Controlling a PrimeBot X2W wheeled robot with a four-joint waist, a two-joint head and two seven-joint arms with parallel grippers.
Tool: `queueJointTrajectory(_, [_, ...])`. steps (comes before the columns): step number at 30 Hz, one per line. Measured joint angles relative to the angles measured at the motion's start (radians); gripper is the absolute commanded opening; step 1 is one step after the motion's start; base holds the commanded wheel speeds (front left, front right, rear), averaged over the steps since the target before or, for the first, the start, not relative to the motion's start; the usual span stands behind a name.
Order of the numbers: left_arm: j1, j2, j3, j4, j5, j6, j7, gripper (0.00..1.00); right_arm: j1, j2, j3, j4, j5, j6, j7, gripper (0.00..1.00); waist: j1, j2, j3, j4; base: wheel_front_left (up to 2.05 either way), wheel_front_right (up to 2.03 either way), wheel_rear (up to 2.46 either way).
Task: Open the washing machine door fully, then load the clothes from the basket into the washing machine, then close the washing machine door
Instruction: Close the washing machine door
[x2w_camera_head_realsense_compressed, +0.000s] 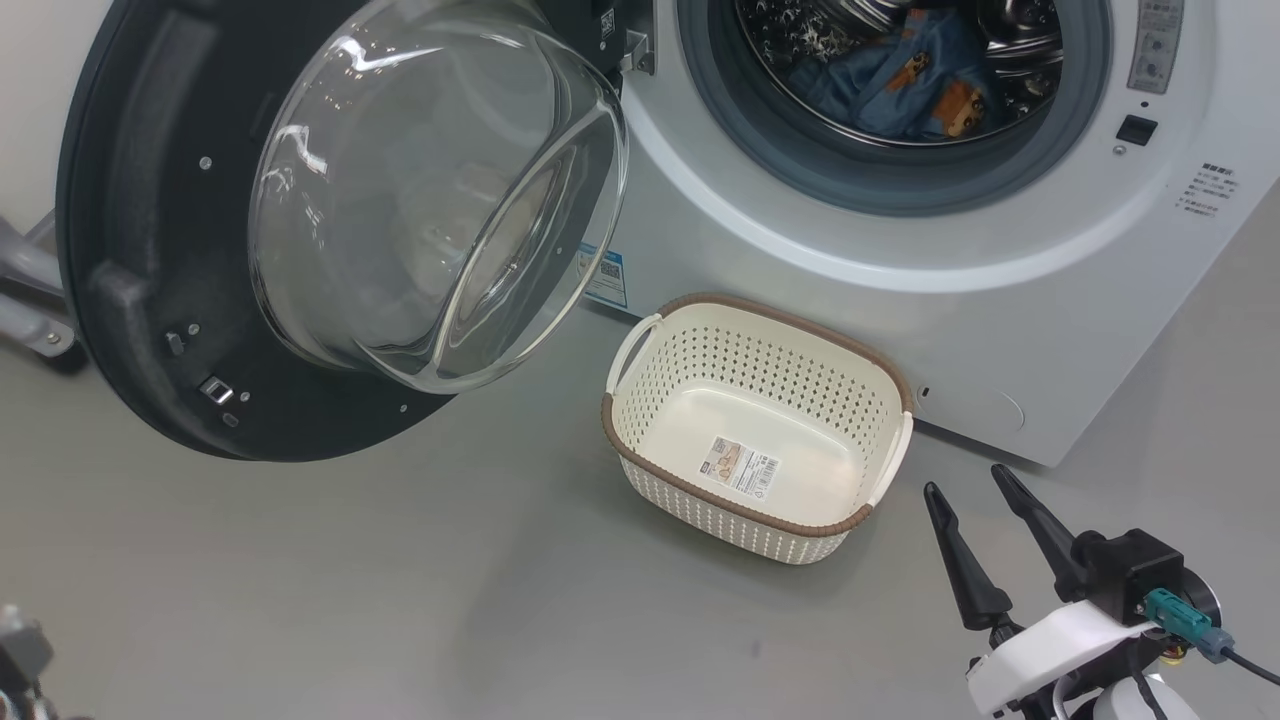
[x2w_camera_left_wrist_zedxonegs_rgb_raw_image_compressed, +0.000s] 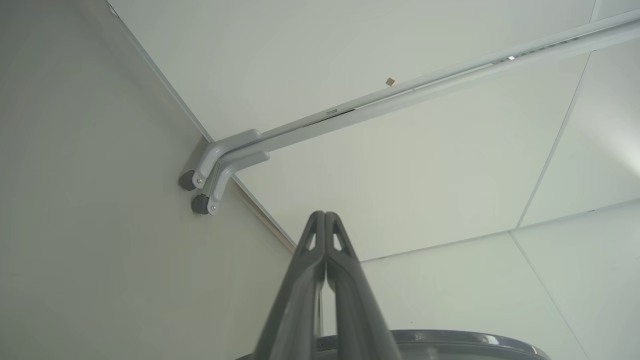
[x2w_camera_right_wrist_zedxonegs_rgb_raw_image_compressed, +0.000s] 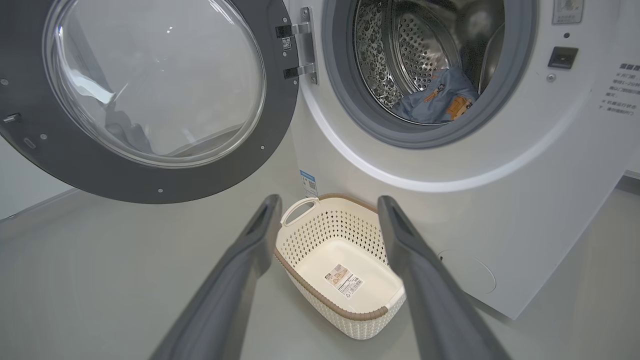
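Note:
The washing machine (x2w_camera_head_realsense_compressed: 900, 310) (x2w_camera_right_wrist_zedxonegs_rgb_raw_image_compressed: 500, 210) stands with its round black door (x2w_camera_head_realsense_compressed: 150, 250) (x2w_camera_right_wrist_zedxonegs_rgb_raw_image_compressed: 150, 182) swung wide to the left, the glass bowl (x2w_camera_head_realsense_compressed: 430, 200) bulging out. Light-blue clothes (x2w_camera_head_realsense_compressed: 900, 85) (x2w_camera_right_wrist_zedxonegs_rgb_raw_image_compressed: 435, 97) with brown bears lie inside the steel drum. The cream basket (x2w_camera_head_realsense_compressed: 790, 320) (x2w_camera_right_wrist_zedxonegs_rgb_raw_image_compressed: 350, 305) sits on the floor before the machine, holding nothing but its label sticker. My right gripper (x2w_camera_head_realsense_compressed: 966, 480) (x2w_camera_right_wrist_zedxonegs_rgb_raw_image_compressed: 328, 200) hovers open just right of the basket, holding nothing. My left gripper (x2w_camera_left_wrist_zedxonegs_rgb_raw_image_compressed: 325, 215) is shut on nothing, pointing at a wall corner.
Grey metal frame legs with castors (x2w_camera_left_wrist_zedxonegs_rgb_raw_image_compressed: 210, 175) (x2w_camera_head_realsense_compressed: 30, 300) stand against the white wall left of the door. A blue sticker (x2w_camera_head_realsense_compressed: 605, 275) marks the machine's lower corner. Grey floor (x2w_camera_head_realsense_compressed: 400, 580) spreads in front of door and basket.

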Motion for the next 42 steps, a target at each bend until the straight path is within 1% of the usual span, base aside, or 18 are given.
queueJointTrajectory(1, [-0.055, 0.015, 0.029, 0.020, -0.048, -0.001, 0.025, 0.00, 0.000, -0.003, 0.000, 0.000, 0.000, 0.000, 0.000, 1.00, 0.0001, 0.0000, 0.006, -0.001, 0.00, 0.00, 0.00])
queueJointTrajectory(5, [-0.148, 0.072, 0.090, 0.058, -0.164, 0.001, 0.098, 0.00, -0.011, -0.006, 0.023, 0.000, 0.000, 0.000, 0.000, 1.00, 0.0000, 0.0000, 0.016, -0.012, 0.00, 0.00, 0.00])
queueJointTrajectory(9, [-0.205, 0.142, 0.122, 0.091, -0.193, 0.007, 0.147, 0.00, -0.023, -0.019, 0.035, -0.001, -0.003, 0.000, 0.000, 1.00, 0.0000, 0.0000, 0.030, -0.033, 0.00, 0.00, 0.00])
queueJointTrajectory(12, [-0.260, 0.183, 0.162, 0.126, -0.250, 0.009, 0.183, 0.00, -0.025, -0.036, 0.038, 0.000, -0.005, 0.000, 0.000, 1.00, 0.0000, 0.0000, 0.048, -0.061, 0.00, 0.00, 0.00])
queueJointTrajectory(17, [-0.280, 0.233, 0.178, 0.164, -0.284, 0.006, 0.232, 0.00, -0.040, -0.056, 0.038, 0.000, -0.005, 0.000, 0.000, 1.00, 0.0001, 0.0000, 0.072, -0.102, 0.00, 0.00, 0.00])
queueJointTrajectory(22, [-0.282, 0.249, 0.146, 0.210, -0.295, -0.002, 0.299, 0.00, -0.041, -0.078, 0.027, 0.001, -0.004, 0.000, 0.000, 1.00, 0.0000, 0.0000, 0.095, -0.144, 0.00, 0.00, 0.00])
queueJointTrajectory(29, [-0.308, 0.256, 0.114, 0.251, -0.297, -0.021, 0.342, 0.00, -0.043, -0.097, 0.019, 0.000, -0.004, 0.000, 0.000, 1.00, 0.0000, 0.0000, 0.125, -0.175, 0.00, 0.00, 0.00])
queueJointTrajectory(34, [-0.326, 0.268, 0.112, 0.288, -0.297, -0.044, 0.361, 0.00, -0.053, -0.110, 0.021, -0.001, -0.003, 0.000, 0.000, 1.00, 0.0000, 0.0000, 0.143, -0.187, 0.00, 0.00, 0.00])
queueJointTrajectory(42, [-0.338, 0.294, 0.095, 0.329, -0.314, -0.089, 0.436, 0.00, -0.054, -0.131, 0.022, -0.001, -0.001, 0.000, 0.000, 1.00, 0.0001, 0.0000, 0.162, -0.195, 0.00, 0.00, 0.00])
